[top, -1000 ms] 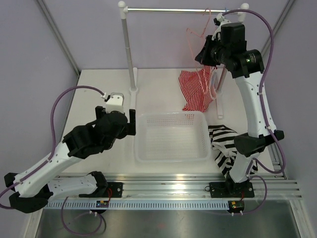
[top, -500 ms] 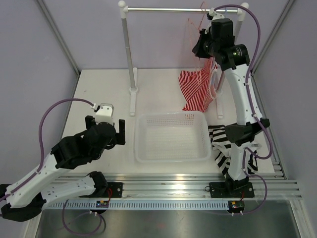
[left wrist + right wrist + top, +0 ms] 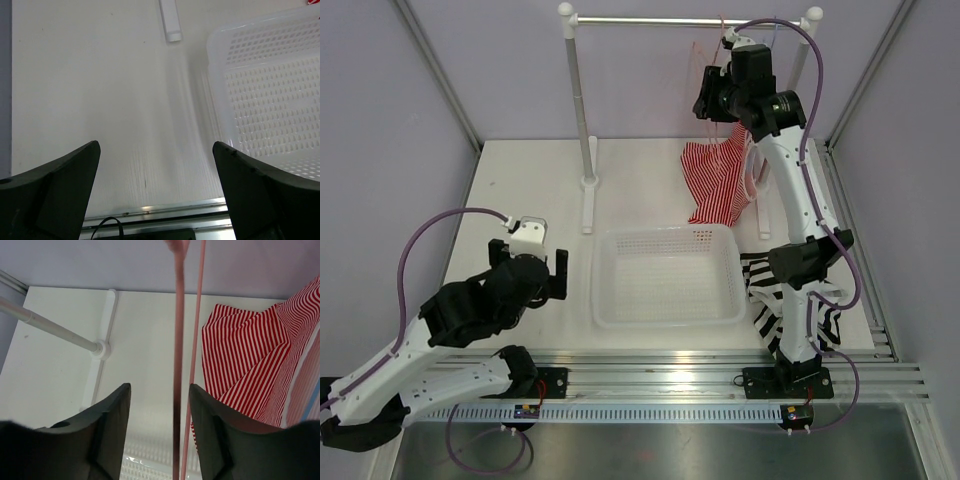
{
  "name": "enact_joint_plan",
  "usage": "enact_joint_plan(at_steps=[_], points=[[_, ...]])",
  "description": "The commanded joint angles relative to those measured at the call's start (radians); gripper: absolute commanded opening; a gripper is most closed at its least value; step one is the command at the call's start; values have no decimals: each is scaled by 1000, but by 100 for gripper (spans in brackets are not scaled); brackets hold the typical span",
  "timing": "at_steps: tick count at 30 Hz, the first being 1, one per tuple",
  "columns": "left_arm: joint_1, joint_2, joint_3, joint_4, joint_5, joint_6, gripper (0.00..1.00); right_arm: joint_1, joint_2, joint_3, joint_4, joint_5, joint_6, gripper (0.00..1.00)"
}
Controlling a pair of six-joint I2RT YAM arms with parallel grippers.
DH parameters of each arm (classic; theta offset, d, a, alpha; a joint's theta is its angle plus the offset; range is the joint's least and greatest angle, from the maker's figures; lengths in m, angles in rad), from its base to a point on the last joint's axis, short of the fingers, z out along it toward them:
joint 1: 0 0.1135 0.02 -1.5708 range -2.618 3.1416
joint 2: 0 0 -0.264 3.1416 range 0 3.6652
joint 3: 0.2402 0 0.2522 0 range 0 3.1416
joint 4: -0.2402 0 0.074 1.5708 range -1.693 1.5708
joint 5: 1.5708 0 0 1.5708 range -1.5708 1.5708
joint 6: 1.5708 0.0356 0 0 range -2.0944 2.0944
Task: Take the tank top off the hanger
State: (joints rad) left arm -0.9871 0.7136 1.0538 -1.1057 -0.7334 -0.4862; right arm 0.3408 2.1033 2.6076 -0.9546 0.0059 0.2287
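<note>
The black-and-white striped tank top (image 3: pixel 763 322) lies crumpled on the table at the near right, partly hidden behind the right arm's base. The bare pink hanger (image 3: pixel 704 52) hangs from the rail at the back. My right gripper (image 3: pixel 706 100) is raised up at the hanger. In the right wrist view two pink wires of the hanger (image 3: pixel 178 340) run down between the jaws of the right gripper (image 3: pixel 159 386), which stand apart and do not pinch them. My left gripper (image 3: pixel 532 252) hovers high, left of the basket. It is wide open (image 3: pixel 156 145) and holds nothing.
A white perforated basket (image 3: pixel 665 318) sits mid-table; its corner (image 3: pixel 220 100) is just right of my left fingers. A red-and-white striped top (image 3: pixel 720 180) hangs from the rail (image 3: pixel 650 19) beside the pink hanger. The rack's left post (image 3: pixel 582 120) stands behind the basket.
My right gripper was shut and now stands open around the pink hanger's wires, and it has moved left along the rail. The left arm has drawn back toward the near left.
</note>
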Motion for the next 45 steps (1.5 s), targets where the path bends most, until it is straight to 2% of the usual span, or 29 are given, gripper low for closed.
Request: enact_joint_plan(at_steps=[1, 2, 4, 8, 12, 14, 16, 17, 18, 19, 20, 22, 23, 24, 27, 28, 32, 34, 38, 42, 45], points=[[2, -26, 12, 30, -24, 54, 99, 20, -92, 6, 50, -56, -28, 60], [2, -28, 31, 26, -34, 61, 99, 23, -106, 5, 50, -78, -31, 82], [2, -32, 49, 24, -63, 69, 99, 21, -155, 5, 37, -90, -31, 99], [2, -46, 57, 39, -149, 60, 99, 21, -252, -46, -1, -81, -35, 99], [7, -62, 5, 125, -192, 46, 99, 23, -415, -199, -9, -47, -46, 100], [77, -62, -11, 164, -164, 64, 99, 21, -485, -256, -18, 27, -54, 99], [190, -83, -46, 222, -98, 84, 99, 21, -604, -386, -15, 141, -52, 100], [230, -97, -60, 249, -59, 110, 99, 21, -649, -505, -16, 188, -40, 99], [311, -117, -92, 291, 18, 127, 99, 20, -734, -568, -41, 274, -8, 99], [352, -123, -92, 299, 41, 127, 99, 20, -777, -637, -52, 310, -8, 99], [387, -126, -104, 300, 54, 120, 99, 20, -822, -790, -56, 336, 32, 100], [468, -129, -107, 294, 74, 110, 99, 20, -958, -935, -67, 393, 98, 99], [490, -128, -113, 297, 86, 107, 99, 20, -1003, -1063, -69, 419, 118, 99], [508, -126, -115, 308, 122, 112, 99, 20, -1085, -1122, -76, 458, 150, 99], [562, -97, -120, 325, 205, 129, 99, 20, -1184, -1285, -134, 590, 246, 100], [577, -89, -117, 322, 216, 129, 99, 20, -1197, -1305, -153, 650, 311, 100], [593, -89, -120, 325, 252, 135, 99, 18, -1241, -1444, -145, 649, 420, 100], [594, -106, -127, 334, 265, 139, 99, 0, -1205, -1497, -157, 655, 496, 100], [594, -131, -135, 340, 269, 140, 99, -133, -1080, -1567, -164, 510, 541, 99], [594, -138, -137, 342, 278, 143, 99, -276, -1088, -1715, -11, 386, 580, 100], [594, -137, -138, 348, 298, 149, 99, -316, -995, -1813, 95, 323, 615, 99]])
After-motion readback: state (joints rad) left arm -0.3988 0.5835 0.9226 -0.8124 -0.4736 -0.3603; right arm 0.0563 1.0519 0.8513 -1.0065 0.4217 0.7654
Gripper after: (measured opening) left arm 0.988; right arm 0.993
